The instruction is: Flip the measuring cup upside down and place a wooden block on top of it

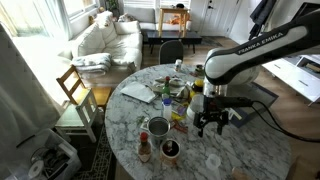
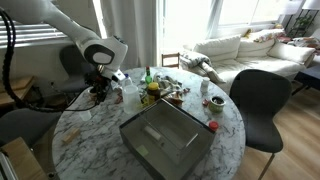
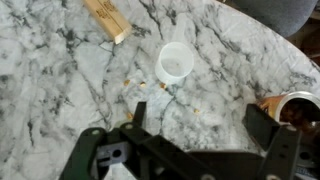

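Note:
The measuring cup (image 3: 175, 63) is a small whitish plastic cup standing upright, mouth up, on the marble table; in an exterior view it sits near the table's front edge (image 1: 212, 161). A pale tan wooden block (image 3: 107, 18) lies a little beyond it, also seen at the rim in an exterior view (image 1: 238, 173). My gripper (image 3: 198, 125) hovers above the table short of the cup, open, with nothing between its fingers. Both exterior views show it hanging over the table (image 1: 212, 122) (image 2: 98, 92).
A round tin with dark contents (image 3: 292, 108) stands close to one finger. A cluster of bottles and small items (image 1: 178, 95) fills the table's middle. A grey tray (image 2: 165, 135) lies on the table. Chairs (image 1: 75, 90) (image 2: 260, 100) surround it.

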Controlling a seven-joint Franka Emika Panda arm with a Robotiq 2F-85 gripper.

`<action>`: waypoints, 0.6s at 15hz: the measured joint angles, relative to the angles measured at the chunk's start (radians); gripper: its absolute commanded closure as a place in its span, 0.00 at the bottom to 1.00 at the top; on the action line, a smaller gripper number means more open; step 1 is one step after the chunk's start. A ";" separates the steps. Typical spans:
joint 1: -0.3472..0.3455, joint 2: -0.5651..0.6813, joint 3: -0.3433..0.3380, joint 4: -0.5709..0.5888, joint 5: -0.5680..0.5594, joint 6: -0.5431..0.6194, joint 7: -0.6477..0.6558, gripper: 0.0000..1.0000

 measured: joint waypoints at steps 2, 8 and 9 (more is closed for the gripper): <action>0.000 0.008 0.004 0.000 0.004 -0.008 -0.003 0.00; -0.001 0.092 0.017 0.004 0.023 -0.087 -0.003 0.00; -0.001 0.105 0.019 0.006 0.030 -0.100 -0.005 0.00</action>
